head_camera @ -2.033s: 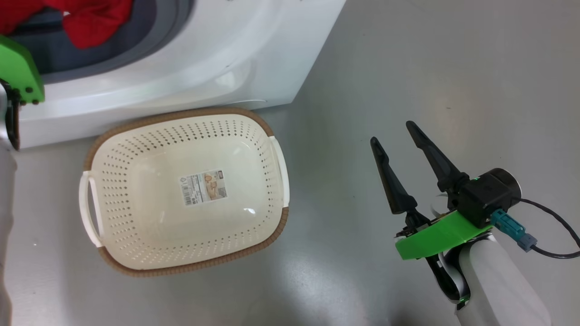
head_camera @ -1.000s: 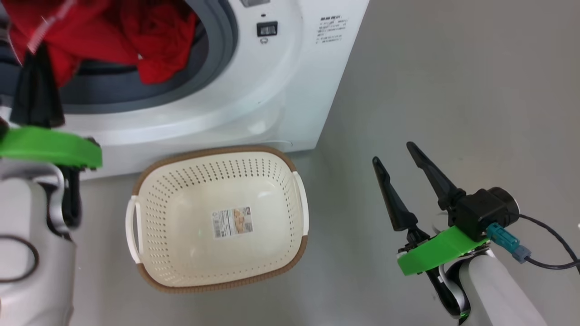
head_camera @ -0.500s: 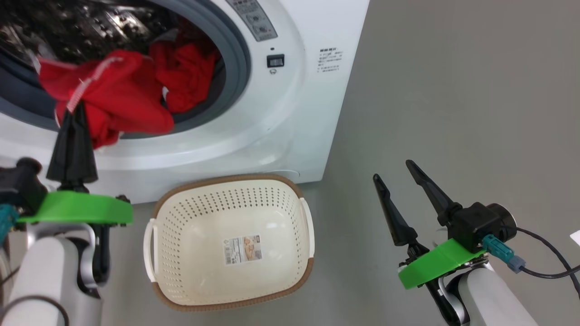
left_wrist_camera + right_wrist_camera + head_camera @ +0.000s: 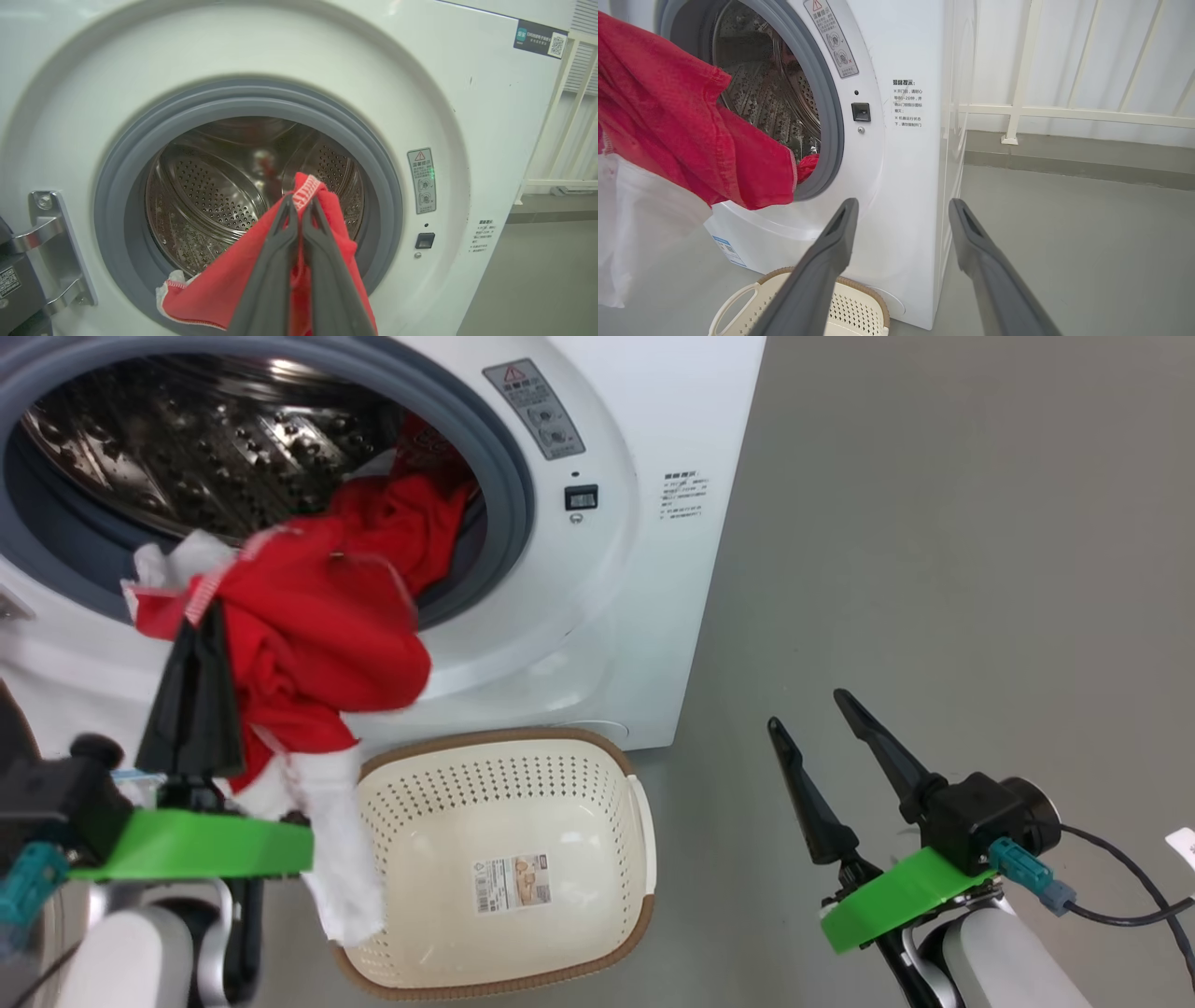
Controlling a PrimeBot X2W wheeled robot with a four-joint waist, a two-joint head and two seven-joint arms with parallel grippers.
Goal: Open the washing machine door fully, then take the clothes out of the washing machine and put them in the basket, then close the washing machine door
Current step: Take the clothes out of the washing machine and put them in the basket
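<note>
At the drum mouth, the clothes (image 4: pixel 317 625) are held by the left gripper (image 4: pixel 300 201): its fingers (image 4: pixel 271 270) are pinched tight on the striped hem of the red garment. The bundle is hung half out of the washing machine (image 4: pixel 635 429), with one red tail laid over the grey rubber ring (image 4: pixel 140 140) into the drum (image 4: pixel 210 186). A white piece (image 4: pixel 341 868) is hung beneath the red, near the left side of the basket (image 4: pixel 504 735); contact cannot be told. The right gripper (image 4: pixel 807 709) is parked well apart over the floor (image 4: pixel 934 569), jaws spread wide, nothing held.

Handling, as judged: fabric is taken to be soft, light and limp. No shape is kept, so whatever is not pinched will sag and drag. Snagging on the ring is the likely risk. A hem or bunched fold is best taken, not one flat layer.

Views: the pinch point and the drum's perforated wall are given by the left wrist view. The basket under the load is given by the head view. The cloth's side profile and a white railing (image 4: pixel 1017 70) beside the machine are given by the right wrist view.
</note>
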